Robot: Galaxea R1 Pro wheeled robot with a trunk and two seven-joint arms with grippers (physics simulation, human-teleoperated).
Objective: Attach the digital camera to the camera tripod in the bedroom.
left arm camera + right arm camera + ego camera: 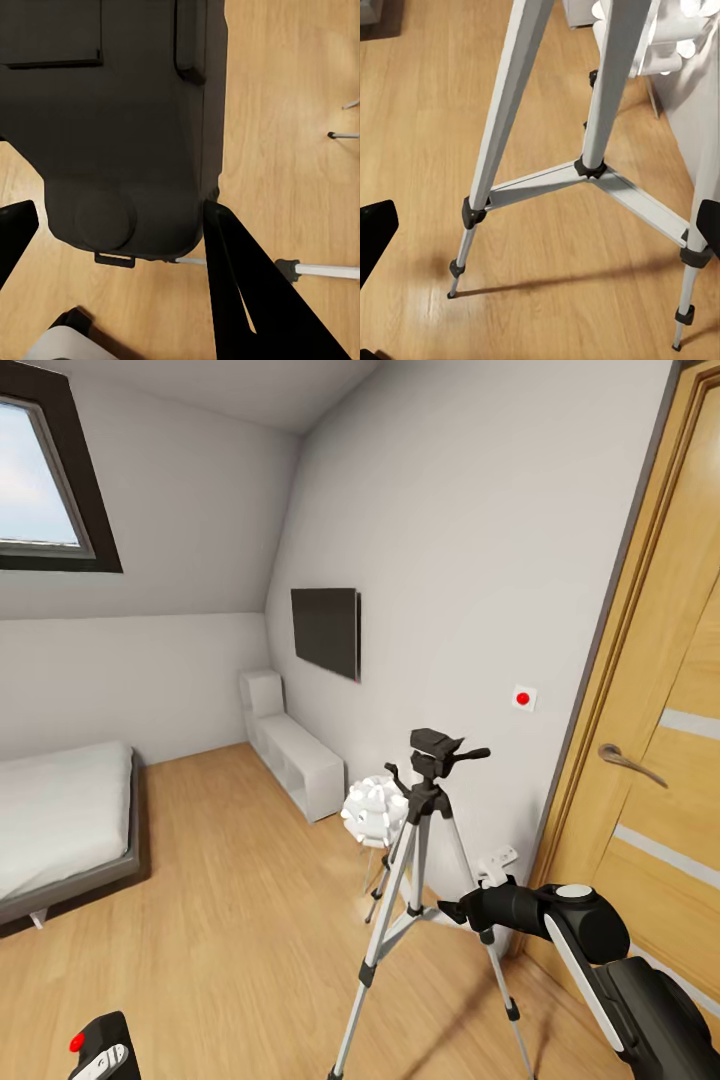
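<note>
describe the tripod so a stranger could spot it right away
Start at the wooden door; just beside it, by the grey wall, stands the tall silver-legged camera tripod. Unlike the low white ball-cluster lamp behind it, it has a black head with a pan handle.

Black digital camera with red button; silver-legged camera tripod with black head; light wood-grain floor; pale grey walls; honey-brown door.
</note>
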